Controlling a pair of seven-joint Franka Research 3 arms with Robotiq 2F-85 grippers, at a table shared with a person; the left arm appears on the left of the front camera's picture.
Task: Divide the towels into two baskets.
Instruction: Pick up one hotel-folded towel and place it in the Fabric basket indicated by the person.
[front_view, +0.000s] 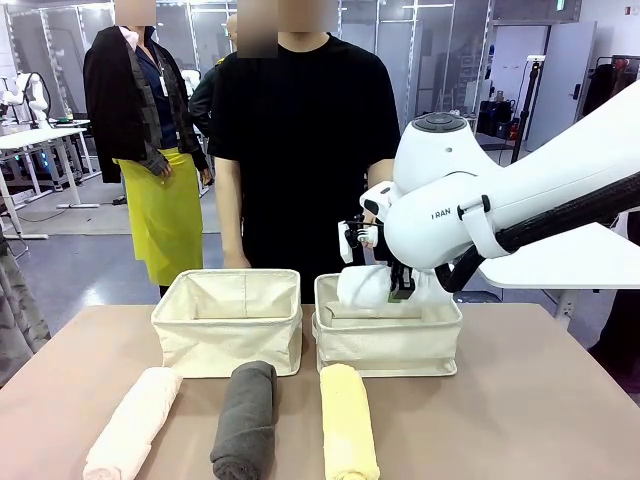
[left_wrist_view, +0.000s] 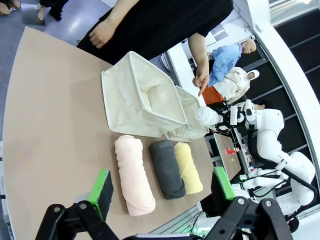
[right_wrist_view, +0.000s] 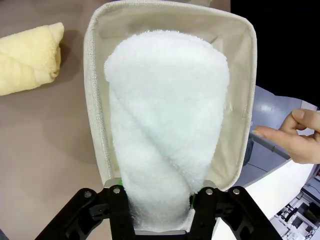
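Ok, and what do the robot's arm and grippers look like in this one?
The right arm is glossy white with rounded joints, one topped by a grey cap, and dark lettering on its shell. A black cable runs along it under a white strap. The left gripper has black linked fingers with green pads; the right gripper is the same black build.

left gripper (left_wrist_view: 162, 187): jaws wide, raised | right gripper (right_wrist_view: 159, 199): clamped, pointing down

White towel (right_wrist_view: 165, 135) in right basket (front_view: 388, 350) (3 rolls (front_view: 245, 415) outside).
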